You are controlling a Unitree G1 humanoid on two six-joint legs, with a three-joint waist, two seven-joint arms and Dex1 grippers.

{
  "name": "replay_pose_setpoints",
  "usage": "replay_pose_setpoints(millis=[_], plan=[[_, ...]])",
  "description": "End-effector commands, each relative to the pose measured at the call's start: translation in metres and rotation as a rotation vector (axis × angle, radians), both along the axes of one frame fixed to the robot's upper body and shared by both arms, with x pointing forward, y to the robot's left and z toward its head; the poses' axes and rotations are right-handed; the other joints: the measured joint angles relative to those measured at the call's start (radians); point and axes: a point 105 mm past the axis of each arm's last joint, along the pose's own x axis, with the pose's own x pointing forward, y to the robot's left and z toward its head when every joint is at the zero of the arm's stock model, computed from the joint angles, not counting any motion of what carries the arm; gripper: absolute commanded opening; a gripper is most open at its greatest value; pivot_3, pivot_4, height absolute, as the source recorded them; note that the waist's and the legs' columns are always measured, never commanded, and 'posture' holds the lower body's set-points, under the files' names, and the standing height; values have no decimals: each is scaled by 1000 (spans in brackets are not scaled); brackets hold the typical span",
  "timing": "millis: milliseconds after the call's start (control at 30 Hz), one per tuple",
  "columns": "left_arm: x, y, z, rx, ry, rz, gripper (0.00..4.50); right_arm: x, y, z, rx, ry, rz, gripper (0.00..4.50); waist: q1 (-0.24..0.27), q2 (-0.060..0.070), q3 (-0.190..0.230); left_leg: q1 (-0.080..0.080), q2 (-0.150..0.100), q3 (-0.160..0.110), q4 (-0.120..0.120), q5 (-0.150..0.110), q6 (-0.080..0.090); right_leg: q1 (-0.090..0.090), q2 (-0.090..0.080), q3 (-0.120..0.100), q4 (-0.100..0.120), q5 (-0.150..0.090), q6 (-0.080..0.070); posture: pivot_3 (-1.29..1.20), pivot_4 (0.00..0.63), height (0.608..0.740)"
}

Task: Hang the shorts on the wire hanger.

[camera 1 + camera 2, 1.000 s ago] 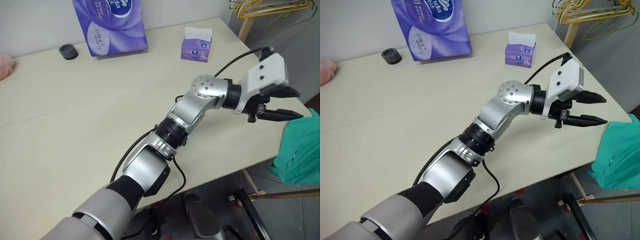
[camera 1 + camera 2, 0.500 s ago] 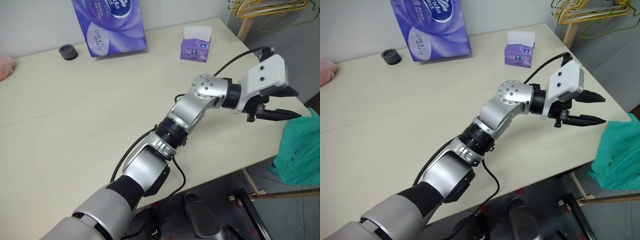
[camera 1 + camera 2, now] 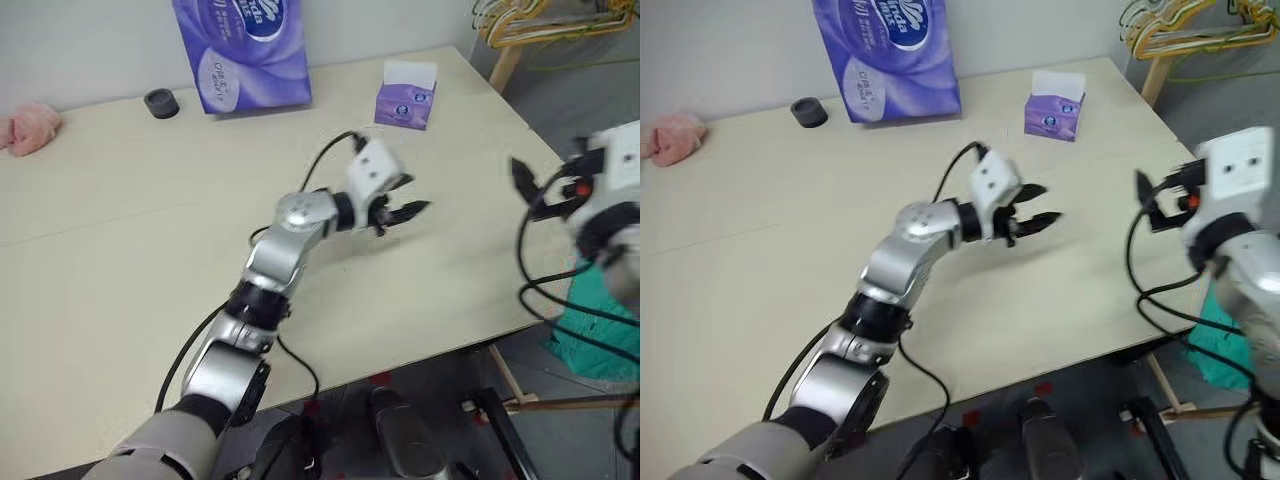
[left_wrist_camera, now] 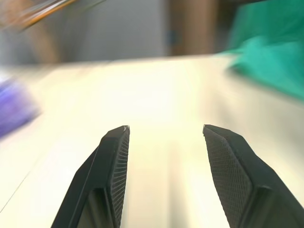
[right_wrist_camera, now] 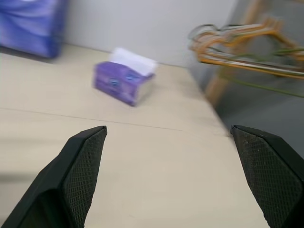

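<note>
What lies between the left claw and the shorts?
In the left eye view, bare table runs from the open left claw to the table's edge; past it the right arm partly covers the shorts.

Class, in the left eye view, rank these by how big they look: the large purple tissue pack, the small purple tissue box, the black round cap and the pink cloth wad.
1. Large purple tissue pack
2. Small purple tissue box
3. Pink cloth wad, close to the box, so that order is unsure
4. Black round cap
</note>
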Motion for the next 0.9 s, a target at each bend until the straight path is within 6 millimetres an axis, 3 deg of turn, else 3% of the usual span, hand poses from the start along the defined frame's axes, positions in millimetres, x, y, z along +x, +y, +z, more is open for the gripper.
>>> replay_pose_setpoints(millis=[33, 67, 233, 333, 467, 600, 767, 900], plan=[[14, 71, -8, -136, 54, 415, 2607, 7, 35, -23, 12, 17, 168, 4442, 20, -2, -13, 0, 0, -1, 0, 1, -1, 0, 0, -1, 1, 0, 0, -58, 123, 740], [13, 94, -19, -167, 92, 539, 2607, 9, 43, -30, 22, 20, 194, 4442, 28, -3, -21, 0, 0, -1, 0, 1, -1, -1, 0, -3, 1, 0, 0, -37, 121, 740], [-8, 163, -59, -97, 66, 864, 2607, 23, 64, -61, 47, 25, 221, 4442, 87, -19, -49, 0, 1, -3, 0, 2, -3, -1, -2, -9, 1, 3, -4, 38, 104, 740], [-17, 185, -73, -108, 67, 978, 2607, 31, 68, -78, 79, 43, 206, 4442, 134, -27, -64, 0, 1, -9, 0, 4, -5, 1, -4, -17, -1, 6, -9, 66, 93, 740], [-23, 201, -82, -154, 39, 1060, 2607, 39, 73, -97, 107, 61, 194, 4442, 197, -31, -78, 0, 0, -15, 0, 10, -7, 3, -4, -24, -1, 9, -16, 86, 81, 740], [-33, 221, -103, -206, 67, 1178, 2607, 43, 84, -118, 121, 93, 202, 4442, 212, -31, -105, 1, 0, -15, 0, 14, -7, 4, -4, -25, -1, 12, -19, 101, 65, 740], [-40, 229, -116, -236, 93, 1217, 2607, 45, 89, -128, 129, 102, 201, 4442, 216, -32, -118, 2, 1, -15, -1, 14, -7, 5, -2, -25, -1, 12, -19, 125, 59, 740], [-36, 220, -111, -219, 69, 1160, 2607, 46, 90, -129, 128, 103, 208, 4442, 217, -32, -128, 1, 1, -16, -1, 14, -7, 5, -2, -26, -1, 12, -19, 137, 56, 740]])
